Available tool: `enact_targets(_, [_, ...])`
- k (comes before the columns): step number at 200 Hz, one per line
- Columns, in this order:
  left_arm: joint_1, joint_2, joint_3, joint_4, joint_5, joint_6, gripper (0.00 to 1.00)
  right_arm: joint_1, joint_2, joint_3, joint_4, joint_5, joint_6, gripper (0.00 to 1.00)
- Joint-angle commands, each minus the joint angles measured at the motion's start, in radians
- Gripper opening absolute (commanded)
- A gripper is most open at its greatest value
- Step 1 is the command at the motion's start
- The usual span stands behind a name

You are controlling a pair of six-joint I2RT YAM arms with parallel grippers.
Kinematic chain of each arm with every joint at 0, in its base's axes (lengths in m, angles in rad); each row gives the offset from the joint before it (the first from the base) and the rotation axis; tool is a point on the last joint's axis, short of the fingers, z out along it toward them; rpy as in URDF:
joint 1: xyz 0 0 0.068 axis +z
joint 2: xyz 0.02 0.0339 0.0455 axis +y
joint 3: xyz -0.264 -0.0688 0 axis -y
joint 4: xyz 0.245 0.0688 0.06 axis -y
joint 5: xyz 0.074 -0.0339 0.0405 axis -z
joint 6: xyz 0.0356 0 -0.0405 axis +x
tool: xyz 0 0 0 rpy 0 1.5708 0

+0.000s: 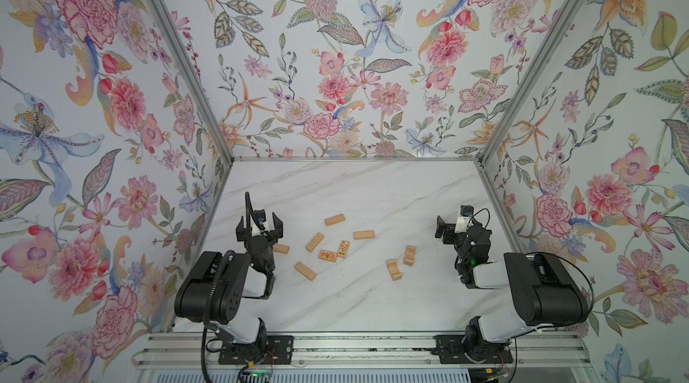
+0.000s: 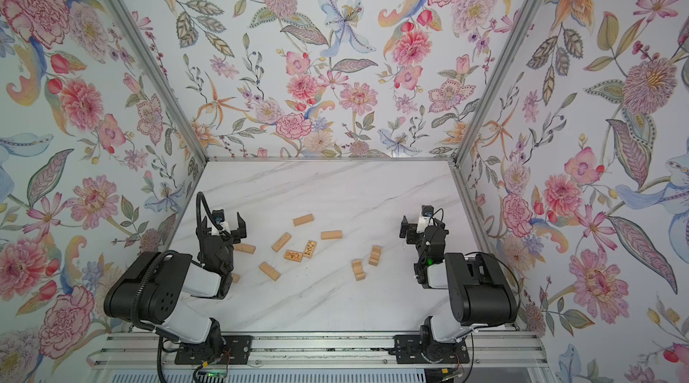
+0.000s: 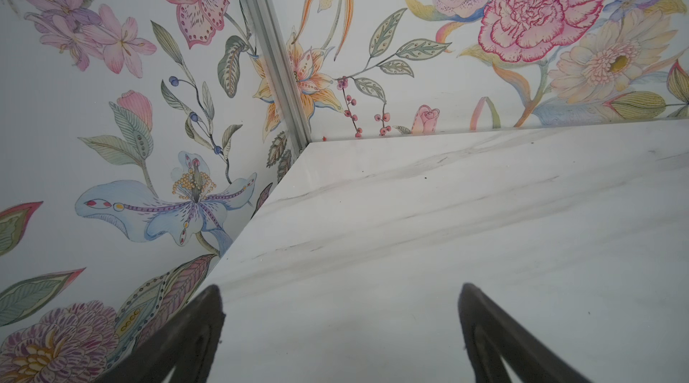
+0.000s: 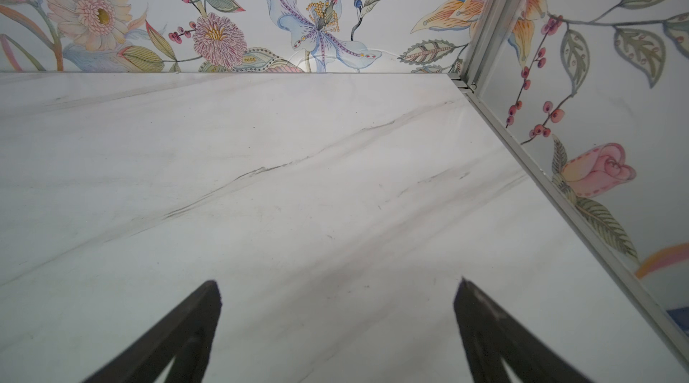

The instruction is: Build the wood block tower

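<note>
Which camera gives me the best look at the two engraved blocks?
The top views: both show the engraved blocks lying face up, side by side near the middle of the table, unobstructed though small. Neither wrist view catches them; those face bare table and floral wall.

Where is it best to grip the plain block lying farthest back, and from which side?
Probably across its long sides at mid-length, straight down from above: the farthest block lies flat with nothing touching it, both long faces free.
</note>
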Motion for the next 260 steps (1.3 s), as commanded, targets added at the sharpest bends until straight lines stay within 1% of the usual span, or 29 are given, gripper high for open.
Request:
enact_targets(1, [0.012, -0.006, 0.014, -0.003, 0.016, -0.011, 1.00, 0.003, -0.004, 0.012, 0.014, 0.003, -0.012, 0.99])
enact_targets(97, [0.012, -0.009, 0.013, -0.001, 0.015, -0.011, 0.99, 0.003, -0.006, 0.012, 0.012, 0.000, -0.013, 0.99])
enact_targets(103, [0.011, -0.009, 0.012, -0.001, 0.015, -0.011, 0.99, 0.011, -0.009, 0.010, 0.014, 0.020, -0.016, 0.99])
enact_targets(110, [0.012, -0.009, 0.010, 0.001, 0.016, -0.011, 0.99, 0.028, -0.015, 0.013, 0.007, 0.084, -0.015, 0.99])
enact_targets(117, [0.011, -0.012, 0.014, 0.001, 0.021, -0.005, 0.99, 0.039, -0.026, 0.012, 0.001, 0.123, -0.017, 0.99])
enact_targets(125, [0.008, -0.015, 0.028, -0.049, 0.030, -0.002, 0.99, 0.056, -0.051, 0.021, -0.025, 0.177, -0.021, 0.99])
enact_targets(133, [0.008, -0.059, 0.039, -0.076, 0.020, -0.003, 0.99, 0.086, -0.091, 0.053, -0.110, 0.280, -0.024, 0.99])
enact_targets(139, [0.008, -0.078, 0.058, -0.129, 0.009, -0.005, 0.99, 0.110, -0.123, 0.099, -0.214, 0.354, -0.021, 0.99])
enact_targets(147, [0.003, -0.102, 0.087, -0.206, 0.000, -0.002, 0.99, 0.127, -0.161, 0.181, -0.396, 0.409, 0.006, 0.99])
enact_targets(151, [0.000, -0.113, 0.106, -0.243, -0.005, 0.001, 0.99, 0.130, -0.174, 0.228, -0.502, 0.427, 0.038, 0.99])
enact_targets(160, [-0.011, -0.132, 0.145, -0.326, -0.022, 0.011, 0.99, 0.130, -0.191, 0.335, -0.707, 0.430, 0.115, 0.99])
enact_targets(165, [-0.022, -0.141, 0.164, -0.360, -0.038, 0.020, 0.99, 0.130, -0.192, 0.400, -0.819, 0.401, 0.135, 0.99])
enact_targets(172, [-0.042, -0.152, 0.188, -0.407, -0.064, 0.034, 0.99, 0.136, -0.189, 0.463, -0.924, 0.362, 0.154, 0.99])
enact_targets(185, [-0.082, -0.173, 0.239, -0.499, -0.131, 0.045, 0.99, 0.171, -0.174, 0.558, -1.038, 0.348, 0.189, 0.99])
enact_targets(205, [-0.133, -0.214, 0.308, -0.635, -0.196, -0.009, 0.99, 0.257, -0.133, 0.682, -1.184, 0.359, 0.236, 0.99])
enact_targets(225, [-0.209, -0.260, 0.363, -0.789, -0.273, -0.096, 0.99, 0.338, -0.051, 0.811, -1.336, 0.330, 0.254, 0.99])
enact_targets(236, [-0.261, -0.288, 0.380, -0.890, -0.298, -0.171, 0.99, 0.389, 0.003, 0.878, -1.409, 0.333, 0.256, 0.99])
enact_targets(245, [-0.304, -0.317, 0.372, -0.951, -0.289, -0.218, 0.99, 0.442, 0.050, 0.935, -1.450, 0.360, 0.253, 1.00])
enact_targets(260, [-0.379, -0.383, 0.330, -1.010, -0.314, -0.295, 0.99, 0.521, 0.124, 1.013, -1.490, 0.368, 0.228, 1.00])
